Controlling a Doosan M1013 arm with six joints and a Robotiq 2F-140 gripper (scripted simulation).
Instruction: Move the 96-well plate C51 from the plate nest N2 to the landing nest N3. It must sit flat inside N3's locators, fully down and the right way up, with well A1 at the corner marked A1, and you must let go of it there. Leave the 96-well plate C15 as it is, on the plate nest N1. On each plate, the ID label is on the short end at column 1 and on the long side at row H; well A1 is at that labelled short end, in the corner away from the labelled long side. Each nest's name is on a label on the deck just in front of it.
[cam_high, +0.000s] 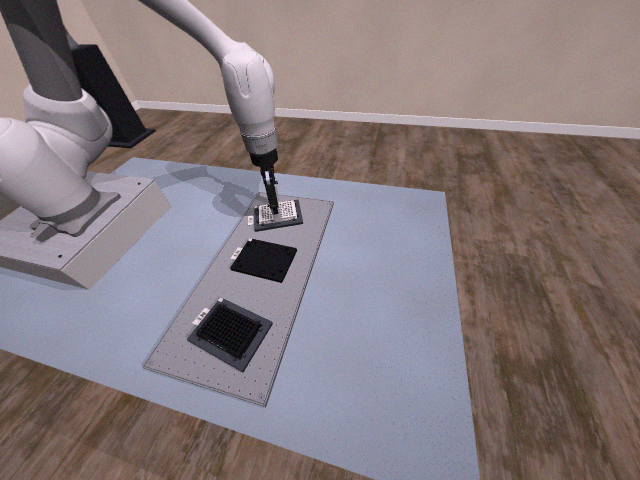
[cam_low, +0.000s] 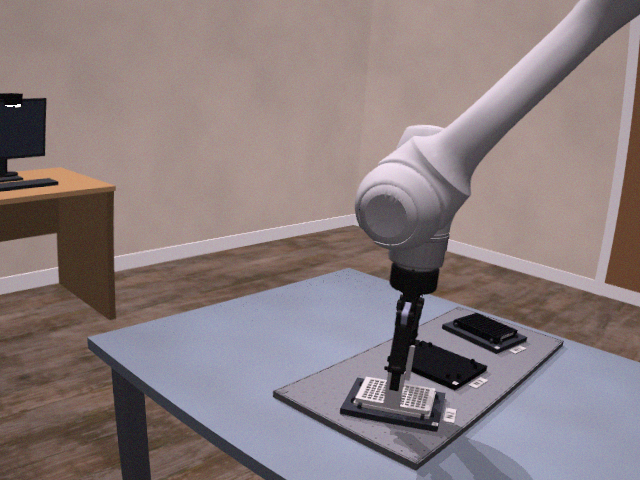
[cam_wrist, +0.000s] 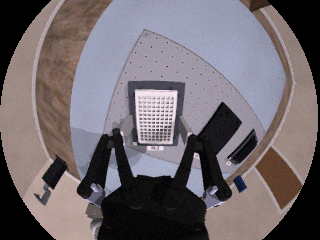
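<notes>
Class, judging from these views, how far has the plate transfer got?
Done: nothing delivered; the middle black nest sits empty. In hand: open jaws of the gripper straddle the white plate, seated in its end nest, not gripped. Left: close, lift, carry, seat, release. The black plate lies untouched.
</notes>
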